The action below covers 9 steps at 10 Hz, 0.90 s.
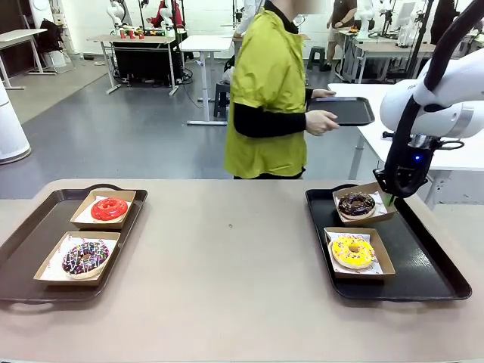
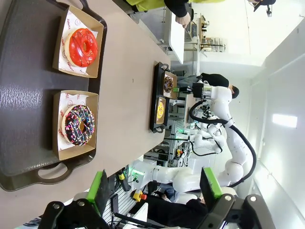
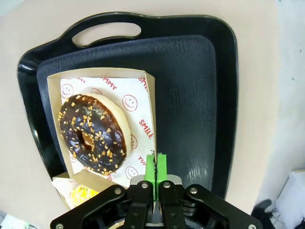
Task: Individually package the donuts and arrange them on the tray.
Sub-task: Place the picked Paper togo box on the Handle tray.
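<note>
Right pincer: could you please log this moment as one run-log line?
right pincer: shut at rim of chocolate donut box | left pincer: open, holds nothing | yellow donut: boxed, same tray

The front camera looks across the table (image 1: 227, 249) at a person (image 1: 268, 91). The right wrist camera looks down, close over the right tray (image 3: 190, 71). The left wrist camera, turned sideways, sees both trays.

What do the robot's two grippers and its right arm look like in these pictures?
The right arm has smooth white rounded shells with a black cable along it and a small blue light on the black wrist. The right gripper is black with bright green pads, silver screws at its joints. The left gripper is the same: black linkages, green pads.
</note>
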Available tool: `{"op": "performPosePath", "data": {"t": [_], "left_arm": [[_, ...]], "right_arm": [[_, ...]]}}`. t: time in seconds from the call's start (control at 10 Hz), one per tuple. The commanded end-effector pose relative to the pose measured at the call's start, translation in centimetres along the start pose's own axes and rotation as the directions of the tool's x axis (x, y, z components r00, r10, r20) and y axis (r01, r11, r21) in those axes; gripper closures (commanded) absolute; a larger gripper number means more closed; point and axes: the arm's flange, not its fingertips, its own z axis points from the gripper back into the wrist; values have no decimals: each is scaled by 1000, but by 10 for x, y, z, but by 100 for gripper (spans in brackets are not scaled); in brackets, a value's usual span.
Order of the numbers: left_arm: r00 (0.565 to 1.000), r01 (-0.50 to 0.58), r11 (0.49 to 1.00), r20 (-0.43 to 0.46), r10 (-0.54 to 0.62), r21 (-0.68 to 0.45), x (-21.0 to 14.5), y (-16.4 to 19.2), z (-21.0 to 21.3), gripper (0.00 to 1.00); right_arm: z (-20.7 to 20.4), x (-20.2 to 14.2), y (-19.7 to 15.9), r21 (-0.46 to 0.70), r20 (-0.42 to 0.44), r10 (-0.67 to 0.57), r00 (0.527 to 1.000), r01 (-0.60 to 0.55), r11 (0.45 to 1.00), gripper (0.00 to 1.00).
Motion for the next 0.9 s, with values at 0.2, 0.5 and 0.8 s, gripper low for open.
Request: {"op": "performPosePath", "data": {"t": [0.2, 0.5, 0.8], "left_arm": [[1000, 4, 1000, -1, -4, 4, -3, -1, 2, 0], [1000, 4, 1000, -1, -4, 4, -3, -1, 2, 0], [1000, 4, 1000, -1, -4, 4, -3, -1, 2, 0]], "right_arm": [[-9, 19, 0, 31, -15, -15, 1000, 16, 999, 52], [-12, 21, -4, 36, -30, -24, 999, 25, 999, 0], [-10, 21, -5, 52, -29, -24, 999, 26, 998, 7]]}}
